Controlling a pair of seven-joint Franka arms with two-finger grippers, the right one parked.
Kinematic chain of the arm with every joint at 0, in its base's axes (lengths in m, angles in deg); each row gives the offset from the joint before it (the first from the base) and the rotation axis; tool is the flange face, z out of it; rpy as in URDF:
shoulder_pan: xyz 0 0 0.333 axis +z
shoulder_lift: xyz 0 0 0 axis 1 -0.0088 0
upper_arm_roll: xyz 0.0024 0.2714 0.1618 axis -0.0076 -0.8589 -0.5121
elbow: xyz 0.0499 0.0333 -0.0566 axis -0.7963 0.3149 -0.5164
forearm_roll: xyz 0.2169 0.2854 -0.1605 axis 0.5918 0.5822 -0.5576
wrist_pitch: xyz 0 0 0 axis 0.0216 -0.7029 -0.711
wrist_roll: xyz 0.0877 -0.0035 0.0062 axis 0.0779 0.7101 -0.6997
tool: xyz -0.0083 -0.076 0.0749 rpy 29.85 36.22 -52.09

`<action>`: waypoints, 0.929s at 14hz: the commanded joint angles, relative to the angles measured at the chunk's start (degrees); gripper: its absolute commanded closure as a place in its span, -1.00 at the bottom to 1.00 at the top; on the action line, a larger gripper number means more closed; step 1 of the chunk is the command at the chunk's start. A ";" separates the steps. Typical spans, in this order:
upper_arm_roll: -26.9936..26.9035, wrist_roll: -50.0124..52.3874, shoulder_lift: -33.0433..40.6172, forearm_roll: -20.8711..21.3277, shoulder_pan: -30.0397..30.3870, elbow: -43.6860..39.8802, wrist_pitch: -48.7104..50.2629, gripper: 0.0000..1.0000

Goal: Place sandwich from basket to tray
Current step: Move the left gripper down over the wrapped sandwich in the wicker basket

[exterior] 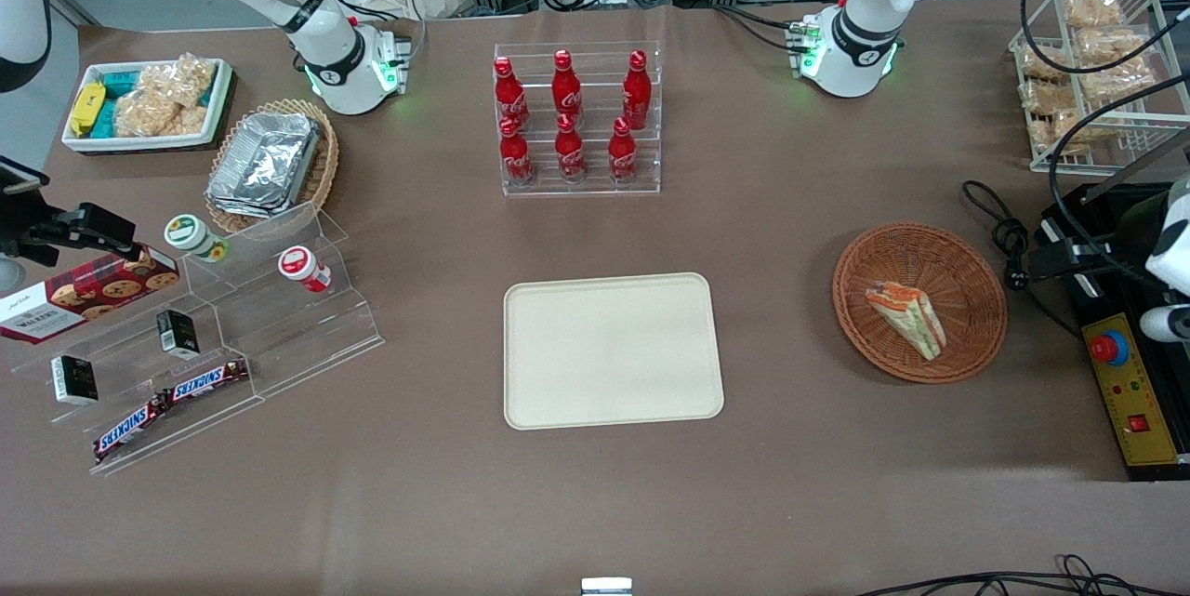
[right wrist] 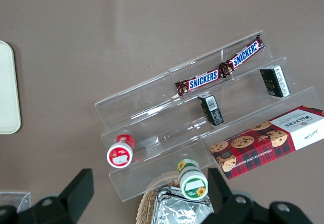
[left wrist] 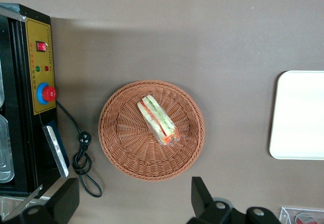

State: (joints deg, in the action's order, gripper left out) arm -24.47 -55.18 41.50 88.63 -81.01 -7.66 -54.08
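I see the small triangular clear-wrapped sandwich [exterior: 906,319] [left wrist: 158,119], pale bread with orange-red and green layers, lying on its side inside the round reddish-brown wicker basket [exterior: 967,275] [left wrist: 121,143] toward the working arm's end of the tabletop. The flat cream-beige rectangular tray [exterior: 612,350] [left wrist: 298,115] lies bare, well apart from the basket.

My gripper [left wrist: 134,204] hangs above the basket, fingers spread.

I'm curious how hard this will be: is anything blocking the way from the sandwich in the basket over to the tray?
Nothing visible. The sandwich lies alone in the basket, with bare tablecloth between it and the tray, which holds nothing. The gripper is above the basket, open, with nothing between it and the sandwich.
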 commanded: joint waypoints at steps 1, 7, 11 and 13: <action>0.35 -1.23 0.20 -0.21 0.13 -0.17 0.82 -0.98; 0.26 -0.36 0.12 -0.74 0.31 9.65 0.57 -0.98; 0.00 4.19 -0.06 -0.92 0.74 22.39 -13.19 -0.98; 0.08 4.74 -0.94 -1.35 0.83 26.10 -18.75 -0.98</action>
State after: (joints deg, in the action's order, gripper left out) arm -24.69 -51.73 39.25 88.24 -80.91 13.87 -68.67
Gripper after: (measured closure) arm 0.009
